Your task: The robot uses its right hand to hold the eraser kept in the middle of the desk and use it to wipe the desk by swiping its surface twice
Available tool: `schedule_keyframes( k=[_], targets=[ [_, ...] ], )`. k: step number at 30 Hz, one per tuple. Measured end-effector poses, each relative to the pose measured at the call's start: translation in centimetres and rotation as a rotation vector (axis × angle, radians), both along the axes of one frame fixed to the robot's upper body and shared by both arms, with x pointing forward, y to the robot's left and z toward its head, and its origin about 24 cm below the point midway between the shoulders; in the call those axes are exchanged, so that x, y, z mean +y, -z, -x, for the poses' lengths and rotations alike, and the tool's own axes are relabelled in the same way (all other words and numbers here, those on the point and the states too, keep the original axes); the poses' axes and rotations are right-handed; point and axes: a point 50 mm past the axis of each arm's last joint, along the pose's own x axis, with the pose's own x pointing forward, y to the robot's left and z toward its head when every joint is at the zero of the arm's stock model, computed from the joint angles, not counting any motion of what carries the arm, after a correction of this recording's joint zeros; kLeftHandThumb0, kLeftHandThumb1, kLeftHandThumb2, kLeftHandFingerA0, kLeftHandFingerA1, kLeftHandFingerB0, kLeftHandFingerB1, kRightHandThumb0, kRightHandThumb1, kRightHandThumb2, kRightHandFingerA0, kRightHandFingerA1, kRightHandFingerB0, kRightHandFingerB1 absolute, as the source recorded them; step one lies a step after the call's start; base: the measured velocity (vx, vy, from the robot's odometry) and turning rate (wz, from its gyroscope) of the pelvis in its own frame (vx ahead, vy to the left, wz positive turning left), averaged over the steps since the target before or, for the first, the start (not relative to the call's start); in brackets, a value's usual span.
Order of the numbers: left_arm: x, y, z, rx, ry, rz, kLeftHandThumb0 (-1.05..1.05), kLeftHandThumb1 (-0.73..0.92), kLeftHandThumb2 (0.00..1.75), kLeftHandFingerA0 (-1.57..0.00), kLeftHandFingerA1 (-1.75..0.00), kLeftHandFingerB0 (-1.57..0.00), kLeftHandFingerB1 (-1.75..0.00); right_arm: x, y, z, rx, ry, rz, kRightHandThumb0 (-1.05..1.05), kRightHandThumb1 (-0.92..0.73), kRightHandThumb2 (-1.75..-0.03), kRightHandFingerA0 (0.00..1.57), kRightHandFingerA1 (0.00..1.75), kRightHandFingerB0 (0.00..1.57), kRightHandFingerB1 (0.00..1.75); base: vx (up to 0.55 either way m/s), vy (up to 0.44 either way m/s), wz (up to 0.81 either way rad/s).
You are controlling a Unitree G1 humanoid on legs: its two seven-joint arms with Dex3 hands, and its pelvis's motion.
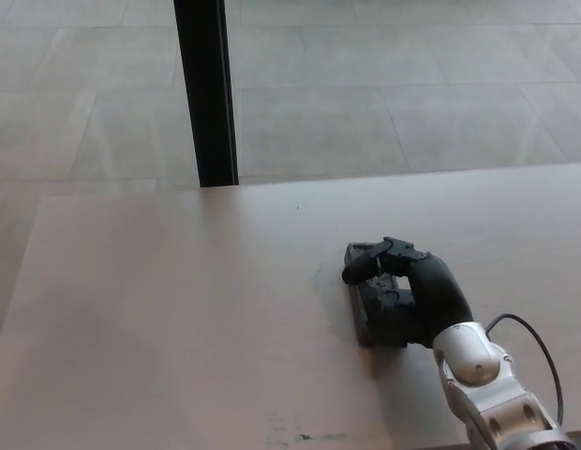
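A dark eraser lies on the pale desk, right of the middle. My right hand is wrapped over it, thumb and fingers closed around its sides, so most of the eraser is hidden under the hand. The white forearm enters from the bottom right corner. A faint bluish smear shows on the desk just left of the eraser. My left hand does not show.
Small dark marks sit near the desk's front edge. A black vertical post stands beyond the far edge, over a grey tiled floor. The desk's left edge runs diagonally at the lower left.
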Motion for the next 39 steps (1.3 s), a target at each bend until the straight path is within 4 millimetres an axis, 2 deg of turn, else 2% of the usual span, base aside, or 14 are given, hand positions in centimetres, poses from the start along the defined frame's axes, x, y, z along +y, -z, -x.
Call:
schedule_keyframes(
  k=[7,10,12,19,20,23,24,25,26,28,34,35,38,39],
  targets=[
    [0.0,0.0,-0.1,-0.001,0.001,0.001,-0.66,0.86,0.65,-0.68,-0.64,-0.46,-0.50,-3.7,0.4,0.3,0.000,0.073,0.052,-0.35,-0.64,-0.97,0.95,1.75,0.79,1.63,0.00,0.000,0.00],
    [0.0,0.0,-0.1,0.000,0.001,0.000,-0.67,0.86,0.65,-0.65,-0.61,-0.45,-0.49,-5.2,0.5,0.5,-0.001,0.103,0.065,-0.35,-0.65,-0.99,0.97,1.75,0.81,1.64,0.00,0.000,0.00],
    [0.0,0.0,-0.1,0.000,0.001,0.000,-0.66,0.86,0.65,-0.63,-0.61,-0.45,-0.49,-6.2,0.5,0.6,-0.004,0.123,0.078,-0.32,-0.63,-1.02,0.99,1.75,0.85,1.56,0.00,0.000,0.00],
    [0.1,-0.1,-0.2,-0.008,-0.002,-0.002,-0.67,0.86,0.65,-0.65,-0.61,-0.46,-0.49,-10.7,0.5,1.1,0.006,0.222,0.131,-0.36,-0.63,-0.89,0.96,1.75,0.71,1.59,0.00,0.000,0.00],
    [0.1,-0.2,-0.2,-0.007,-0.003,-0.004,-0.67,0.85,0.66,-0.66,-0.61,-0.45,-0.49,-11.8,0.5,1.3,0.012,0.251,0.137,-0.38,-0.68,-0.84,0.95,1.75,0.69,1.58,0.00,0.000,0.00],
    [0.2,-0.3,-0.4,-0.011,-0.003,-0.006,-0.66,0.87,0.67,-0.67,-0.64,-0.44,-0.49,-14.5,0.5,2.0,0.027,0.323,0.162,-0.36,-0.63,-1.01,0.99,1.75,0.79,1.57,0.00,0.000,0.00],
    [0.2,-0.3,-0.4,-0.011,-0.004,-0.005,-0.66,0.87,0.65,-0.67,-0.64,-0.45,-0.49,-15.2,0.5,2.2,0.032,0.338,0.171,-0.39,-0.70,-0.86,1.02,1.75,0.74,1.66,0.00,0.000,0.00],
    [0.2,-0.3,-0.4,-0.011,-0.004,-0.005,-0.67,0.87,0.66,-0.66,-0.65,-0.46,-0.50,-15.5,0.5,2.3,0.033,0.345,0.175,-0.39,-0.59,-0.99,0.98,1.75,0.78,1.63,0.00,0.000,0.00],
    [0.2,-0.3,-0.5,-0.014,-0.004,-0.004,-0.67,0.87,0.66,-0.66,-0.65,-0.46,-0.50,-16.1,0.5,2.5,0.035,0.360,0.179,-0.39,-0.59,-0.99,0.98,1.75,0.78,1.63,0.00,0.000,0.00],
    [0.2,-0.2,-0.5,-0.013,-0.005,-0.002,-0.68,0.87,0.66,-0.66,-0.64,-0.46,-0.50,-16.5,0.6,2.7,0.031,0.377,0.171,-0.35,-0.54,-1.06,0.97,1.75,0.80,1.61,0.00,0.000,0.00],
    [0.2,-0.3,-0.5,-0.015,-0.003,-0.005,-0.66,0.88,0.67,-0.66,-0.63,-0.43,-0.48,-16.9,0.7,2.9,0.018,0.421,0.138,-0.37,-0.56,-1.01,0.97,1.75,0.76,1.59,0.00,0.000,0.00],
    [0.2,-0.3,-0.5,-0.016,-0.003,-0.006,-0.66,0.87,0.65,-0.66,-0.64,-0.46,-0.50,-16.9,0.8,3.0,0.017,0.425,0.133,-0.36,-0.56,-1.02,1.01,1.75,0.84,1.58,0.00,0.000,0.00],
    [0.3,-0.3,-0.5,-0.019,-0.005,-0.006,-0.67,0.88,0.66,-0.67,-0.64,-0.46,-0.50,-16.3,0.8,2.8,0.011,0.424,0.109,-0.35,-0.58,-1.00,1.01,1.75,0.82,1.58,0.00,0.000,0.00],
    [0.3,-0.3,-0.5,-0.021,-0.005,-0.006,-0.67,0.88,0.66,-0.67,-0.64,-0.46,-0.50,-16.1,0.9,2.8,0.011,0.421,0.103,-0.34,-0.56,-1.04,1.02,1.75,0.82,1.51,0.00,0.000,0.00]
  ],
)
